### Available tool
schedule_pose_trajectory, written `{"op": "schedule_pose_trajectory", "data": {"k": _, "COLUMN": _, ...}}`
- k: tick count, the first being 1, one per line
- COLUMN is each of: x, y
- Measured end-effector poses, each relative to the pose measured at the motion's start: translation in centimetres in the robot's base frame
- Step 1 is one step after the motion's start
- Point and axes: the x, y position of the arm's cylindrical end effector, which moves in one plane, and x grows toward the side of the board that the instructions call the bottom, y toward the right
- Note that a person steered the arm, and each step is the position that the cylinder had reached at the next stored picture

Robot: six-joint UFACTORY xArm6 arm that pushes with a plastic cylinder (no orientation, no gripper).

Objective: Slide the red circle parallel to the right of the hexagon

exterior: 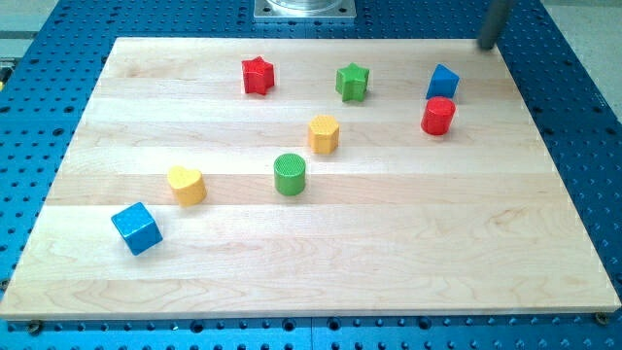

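Observation:
The red circle [438, 116] stands at the board's upper right, just below and touching a blue block [443, 82]. The yellow hexagon [324, 133] sits near the middle, to the left of the red circle and slightly lower. My tip [486, 45] is at the top right edge of the board, above and to the right of the blue block and clear of all blocks.
A red star [258, 75] and a green star [353, 82] lie near the top. A green circle [290, 174] sits below the hexagon. A yellow heart [186, 185] and a blue cube [136, 228] lie at the lower left. The wooden board [389, 253] rests on a blue perforated table.

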Motion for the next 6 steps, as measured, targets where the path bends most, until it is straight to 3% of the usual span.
{"op": "schedule_pose_trajectory", "data": {"k": 1, "x": 7.2, "y": -8.7}}
{"op": "schedule_pose_trajectory", "data": {"k": 3, "x": 16.8, "y": -8.0}}
{"op": "schedule_pose_trajectory", "data": {"k": 5, "x": 18.6, "y": -6.7}}
{"op": "schedule_pose_trajectory", "data": {"k": 6, "x": 14.1, "y": -6.3}}
